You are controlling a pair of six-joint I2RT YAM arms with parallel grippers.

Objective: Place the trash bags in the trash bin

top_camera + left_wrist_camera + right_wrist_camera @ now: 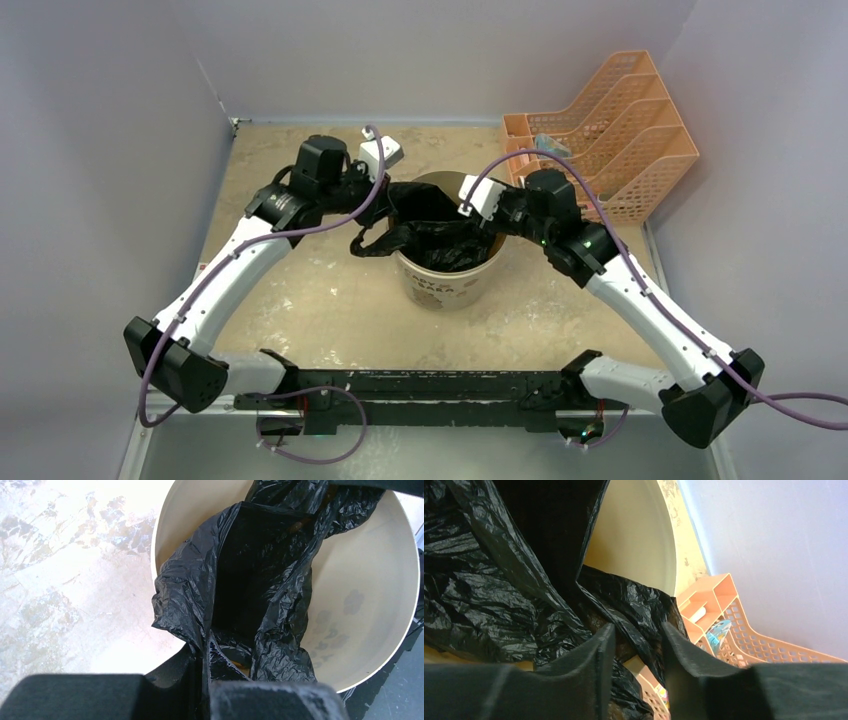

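The left pincer (206, 680) pinches the trash bag (440, 232) over the trash bin (445, 285). The right pincer (636, 650) seems to grip bag film too, jaws slightly apart.

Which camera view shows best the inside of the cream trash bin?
The left wrist view: it looks down into the trash bin, showing its inner wall and the black trash bag hanging inside. The top external view shows the whole bin but small. The right wrist view shows only a strip of wall.

Soft even light, wrist-cam foregrounds blurred, tabletop glare.
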